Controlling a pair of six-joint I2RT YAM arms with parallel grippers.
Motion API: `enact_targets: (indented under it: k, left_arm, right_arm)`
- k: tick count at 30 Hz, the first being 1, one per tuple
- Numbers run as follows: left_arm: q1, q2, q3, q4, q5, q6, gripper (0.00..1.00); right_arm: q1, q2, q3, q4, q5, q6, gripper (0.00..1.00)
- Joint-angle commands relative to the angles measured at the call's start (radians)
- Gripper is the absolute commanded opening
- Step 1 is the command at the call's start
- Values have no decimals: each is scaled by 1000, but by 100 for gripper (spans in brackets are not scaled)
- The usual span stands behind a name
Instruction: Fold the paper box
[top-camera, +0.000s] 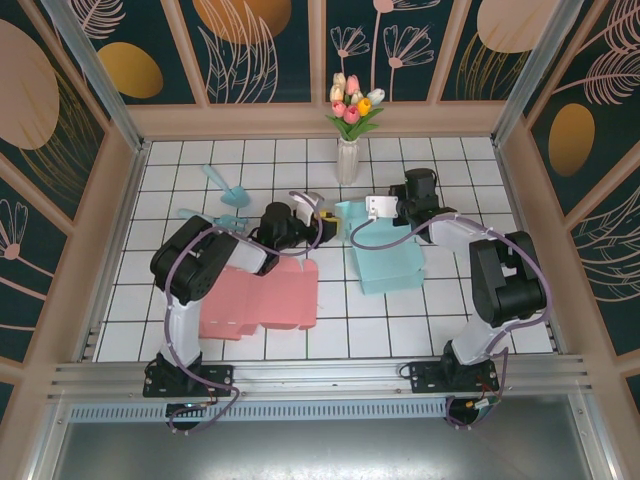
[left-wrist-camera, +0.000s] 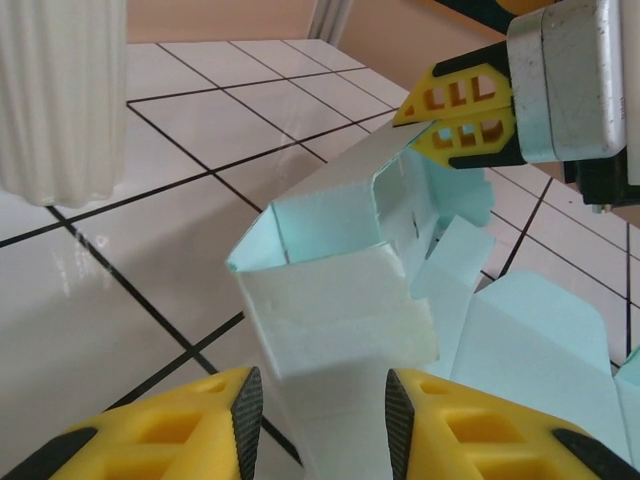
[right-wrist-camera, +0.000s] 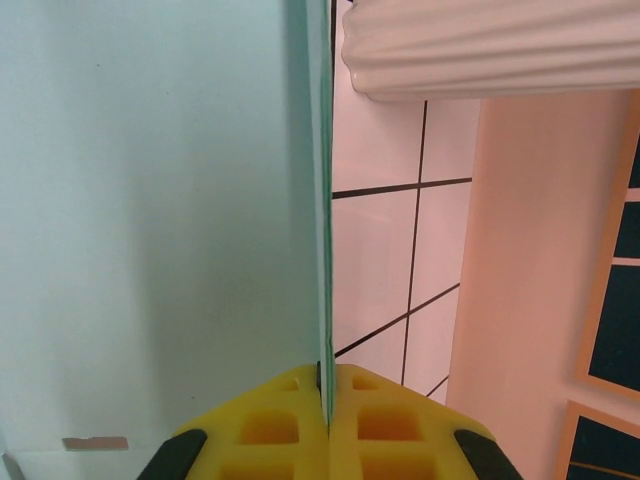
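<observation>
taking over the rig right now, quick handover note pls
Left hand: open, jaws either side of the blue paper box's near end flap, seemingly not clamped.
Right hand: shut on the box's raised side wall.
Things: blue box mid-table, in front of the vase; pink paper box flat by the left arm.
Done: blue box partly raised, one corner formed.
Left: tuck the loose flaps and close it; pink box is unfolded.
</observation>
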Motion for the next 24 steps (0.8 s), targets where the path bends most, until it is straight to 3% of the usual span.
enact_targets:
  k: [1,24]
  left_arm:
    - [-2,34,30,45,51,-42,40]
    - [-92,24,30,31,13,-42,35]
  right_arm:
    - [-4,2,0,-18,-26,36,0]
    - [5,-113,-160,174,-20,92,0]
